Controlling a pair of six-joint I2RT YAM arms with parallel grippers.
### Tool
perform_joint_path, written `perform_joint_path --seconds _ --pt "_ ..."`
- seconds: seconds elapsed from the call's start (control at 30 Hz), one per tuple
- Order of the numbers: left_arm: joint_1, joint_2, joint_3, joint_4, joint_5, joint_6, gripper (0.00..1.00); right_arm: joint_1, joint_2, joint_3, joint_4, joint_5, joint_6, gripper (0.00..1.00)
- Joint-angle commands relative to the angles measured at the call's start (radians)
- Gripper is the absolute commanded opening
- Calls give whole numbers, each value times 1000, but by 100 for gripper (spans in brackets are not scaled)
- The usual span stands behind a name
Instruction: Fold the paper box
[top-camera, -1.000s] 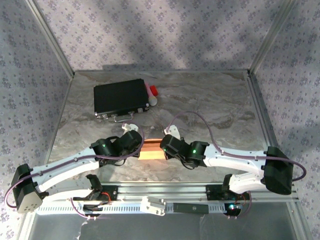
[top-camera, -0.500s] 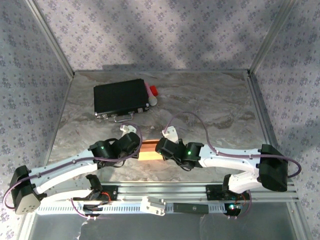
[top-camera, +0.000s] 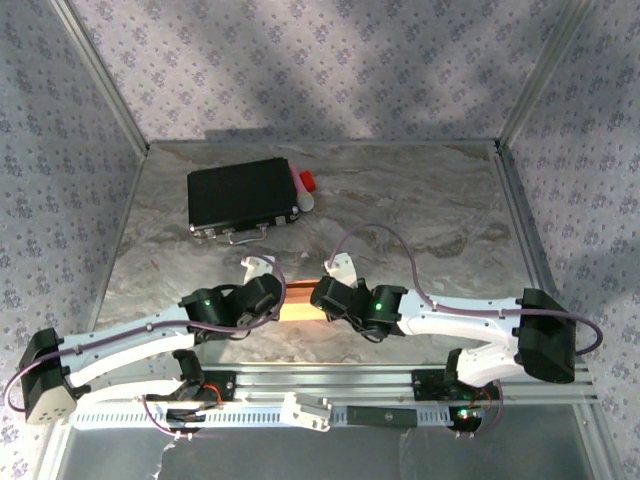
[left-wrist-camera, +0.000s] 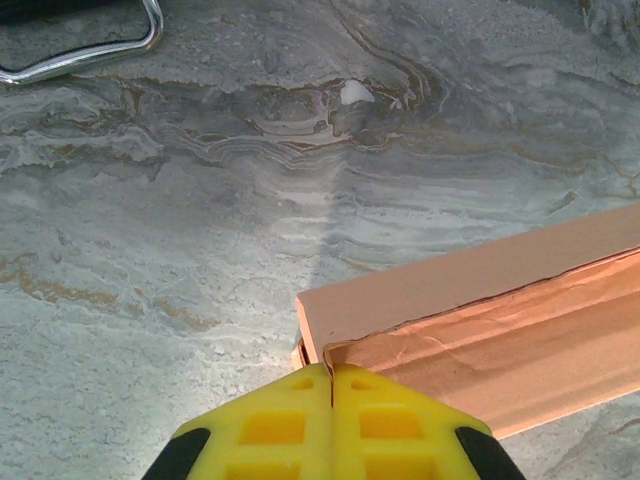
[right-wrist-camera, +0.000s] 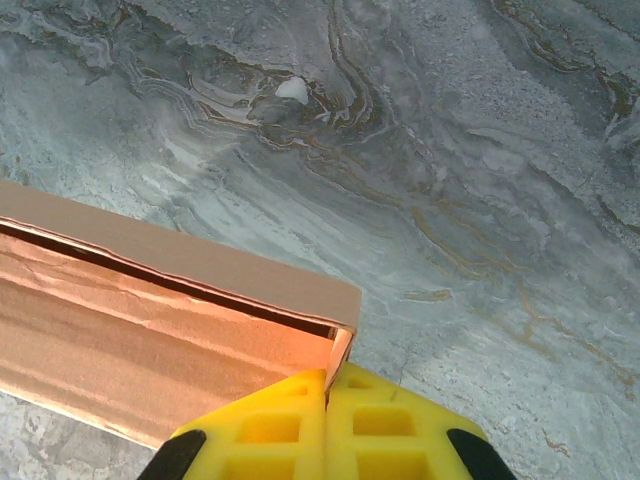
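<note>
Marbled grey stone covers the table, and a metal rail along its near edge carries the bases of both arms. Just beyond the rail the two arms reach inward toward each other, and the paper box lies between them near the front middle of the table, a long, narrow salmon-orange shape.

The left gripper is at the box's left end. From its wrist camera, the yellow fingers are pressed together with no gap, their tips against the corner of the box, whose creased top flap curls down to them.

The right gripper is at the opposite end. Its fingers are likewise closed tight, tips touching the box's end flap. Whether either pair nips a thin cardboard edge I cannot tell.

Farther back on the left lies a flat black case with a chrome handle on its near side. A small red and white object sits at its right end. Floral-patterned walls close off the back and sides.
</note>
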Motion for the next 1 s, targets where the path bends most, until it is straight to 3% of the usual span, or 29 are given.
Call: perform_joint_path --seconds 0.0,0.17,0.4,0.67,0.77,0.9,0.97 --pt "-43 3 -25 -5 -11 -25 0 15 -8 9 -34 -17 19 8" --pt "-65 -6 -27 -15 -48 -36 0 16 -34 18 -40 -28 22 19" --pt "-82 -4 -33 -14 -79 -53 0 18 -96 20 -37 -65 56 43" --pt "-103 6 -28 -15 -112 -71 0 19 -146 2 -23 -86 131 46" --pt "-108 5 -28 -17 -118 -74 0 24 -177 -2 -55 -46 223 49" --pt "-117 5 -27 -19 -132 -81 0 24 -224 8 -151 -21 490 59" --pt "-120 2 -27 -20 -136 -82 0 23 -236 20 -184 -28 617 60"
